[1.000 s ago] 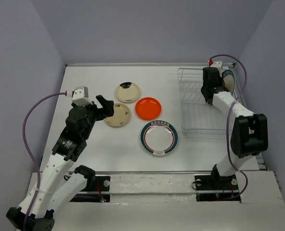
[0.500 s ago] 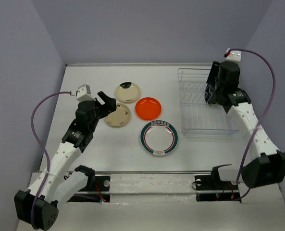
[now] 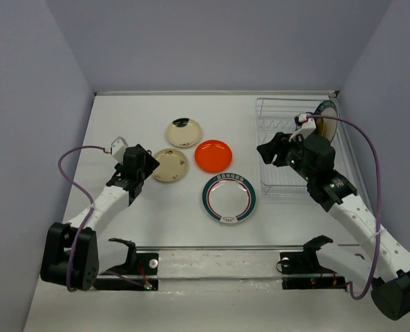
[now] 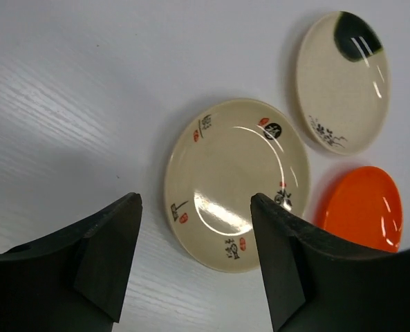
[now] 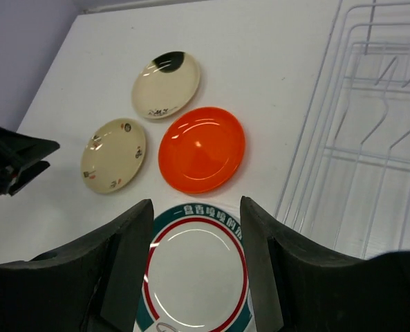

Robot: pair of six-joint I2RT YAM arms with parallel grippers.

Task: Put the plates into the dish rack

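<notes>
While both jaws are partly open and empty, four plates (image 3: 229,198) lie flat beside the dish rack (image 3: 277,183).

Light's bright, even, soft, coming from overhead. Top cam is sharp all over. The table (image 3: 122,124) is nearly washed-out white & the walls (image 3: 25,104) go dimmer twd 12 o'clock. Shadows are faint: in my left wrist cam there's a thin grey edge at 9 o'clock of the cream plate (image 4: 237,184). Glare streaks on the orange-red plate (image 4: 364,207) & on the black-patch plate (image 4: 343,83). My left fingers (image 4: 101,256) are dark, soft-focus, no detail. My right fingers (image 5: 122,270) look the same, while the dish rack (image 5: 370,138) wires are crisp.
</notes>
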